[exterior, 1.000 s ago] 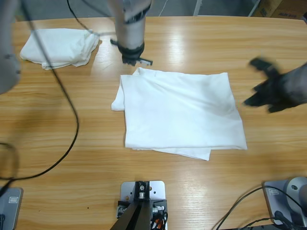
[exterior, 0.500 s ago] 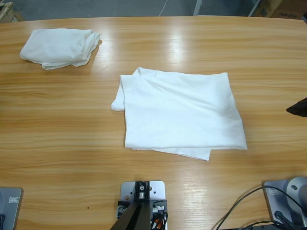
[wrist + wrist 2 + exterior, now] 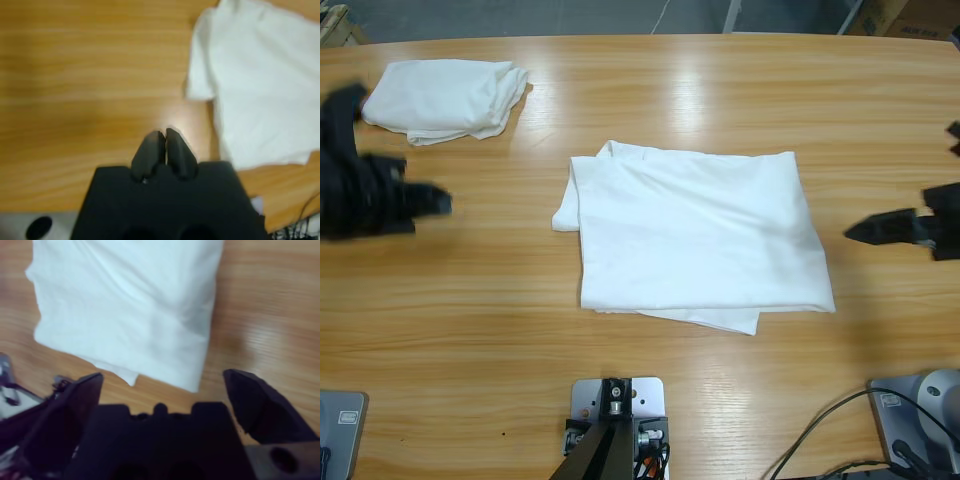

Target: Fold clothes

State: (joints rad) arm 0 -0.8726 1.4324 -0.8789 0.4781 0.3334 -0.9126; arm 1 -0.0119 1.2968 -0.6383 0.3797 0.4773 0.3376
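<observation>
A large white T-shirt [image 3: 700,235] lies folded into a rough rectangle at the table's middle, one sleeve sticking out at its left edge. A smaller white shirt [image 3: 445,97] sits bundled at the far left. My left gripper [image 3: 440,203] hovers, blurred, over bare wood left of the large shirt, and its jaws are shut and hold nothing [image 3: 165,145]. The left wrist view shows that shirt [image 3: 255,85] ahead to the upper right. My right gripper [image 3: 900,188] reaches in from the right edge, its jaws wide open [image 3: 162,376] and empty. It points at the shirt's [image 3: 130,305] right side without touching it.
The wooden table [image 3: 650,380] shows bare wood all around the large shirt. Black cables [image 3: 820,430] lie at the near right corner.
The left arm that stood behind the shirt's collar one second ago moved to the left. The left gripper now comes in from the left and the right from the right edge. Neither shirt moved.
</observation>
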